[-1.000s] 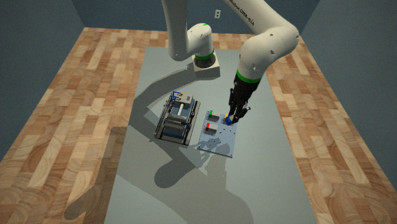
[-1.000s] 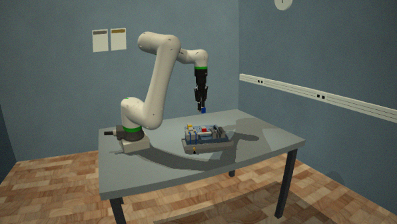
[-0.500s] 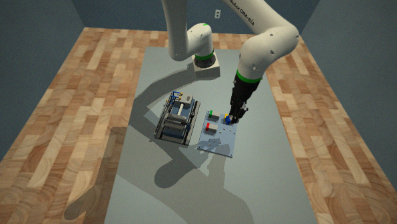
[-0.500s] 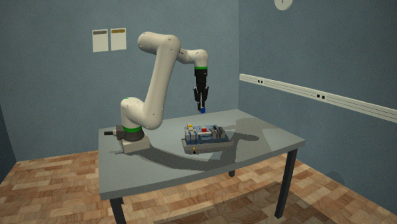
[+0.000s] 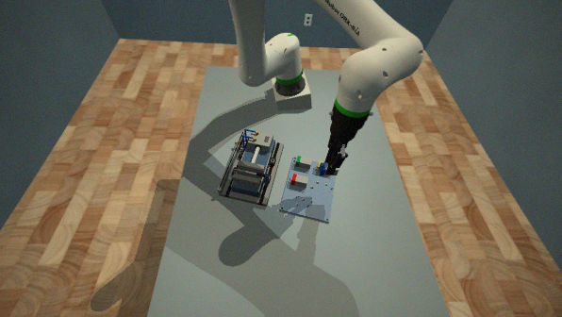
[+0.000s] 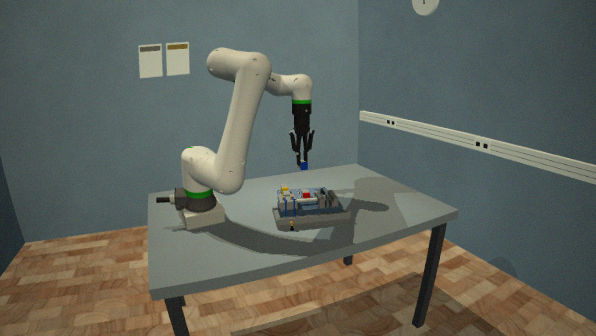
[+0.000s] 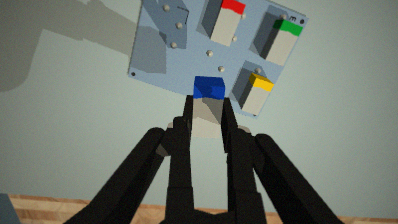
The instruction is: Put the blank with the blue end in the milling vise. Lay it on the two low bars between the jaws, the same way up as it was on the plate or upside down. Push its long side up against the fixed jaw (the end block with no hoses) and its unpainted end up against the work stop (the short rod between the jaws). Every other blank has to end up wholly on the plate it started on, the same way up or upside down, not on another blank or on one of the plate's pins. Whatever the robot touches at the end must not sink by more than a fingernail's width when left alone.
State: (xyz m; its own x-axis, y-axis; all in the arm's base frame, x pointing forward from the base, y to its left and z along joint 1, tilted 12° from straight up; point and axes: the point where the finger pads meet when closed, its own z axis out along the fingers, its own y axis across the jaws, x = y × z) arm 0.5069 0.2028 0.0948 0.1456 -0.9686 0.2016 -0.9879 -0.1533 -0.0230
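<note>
Now, from left to right, the milling vise [image 5: 274,175] [image 6: 312,220] still needs its block, the red, green and yellow blanks sit on the plate [image 5: 308,210] [image 7: 150,67], and the gripper [image 5: 331,171] [image 6: 302,166] [image 7: 207,107] squeezes the blue-ended blank [image 5: 322,168] [image 6: 304,165] [image 7: 209,89], pale and boxy, up in the air.
</note>
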